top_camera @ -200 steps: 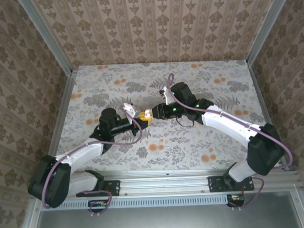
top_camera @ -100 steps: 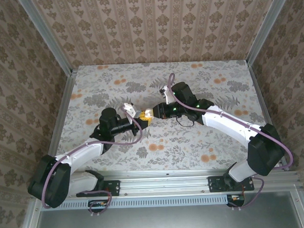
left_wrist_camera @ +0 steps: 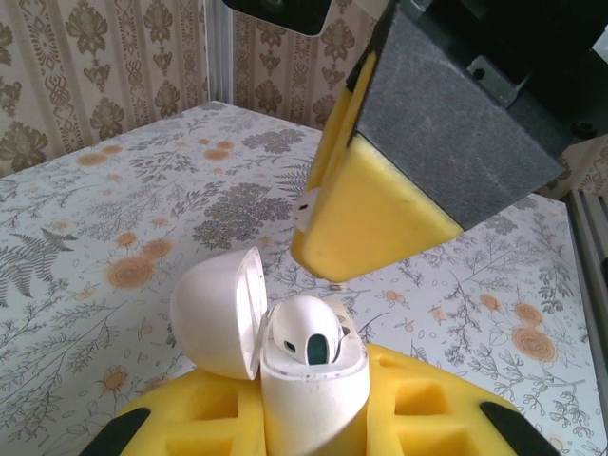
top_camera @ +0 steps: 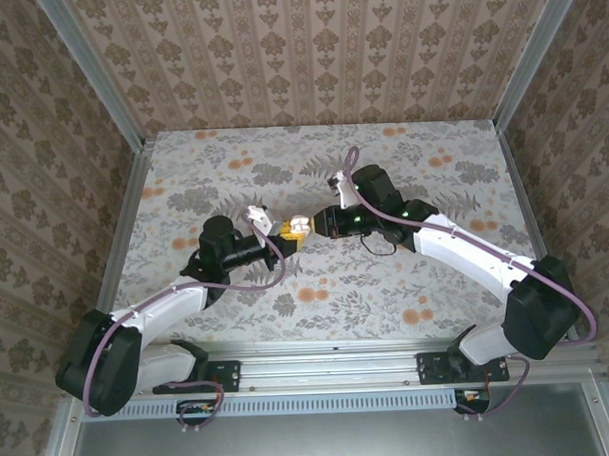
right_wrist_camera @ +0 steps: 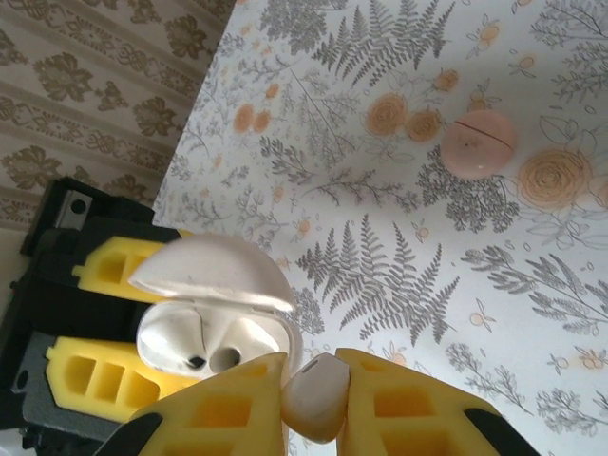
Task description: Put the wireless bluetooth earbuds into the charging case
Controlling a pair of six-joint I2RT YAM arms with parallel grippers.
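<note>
**Right gripper holds an earbud just beside the open case**

The left gripper point(left_wrist_camera: 310, 414) is closed narrowly on the white case point(left_wrist_camera: 313, 385). Its yellow pads press the lower body from both sides and hold the case upright above the flowered table point(right_wrist_camera: 399, 256). The lid point(left_wrist_camera: 214, 318) is swung open to one side.

The right gripper point(right_wrist_camera: 318, 372) pinches a small white earbud point(right_wrist_camera: 315, 401) between its yellow fingertips. In the right wrist view the earbud is just beside the rim of the case's open mouth, not inside it. In the left wrist view the right gripper's fingers hang just above the mouth, apart from it.

Another earbud sits in the case.

A pink disc point(right_wrist_camera: 477, 142) lies on the table, well apart from both grippers.
</note>
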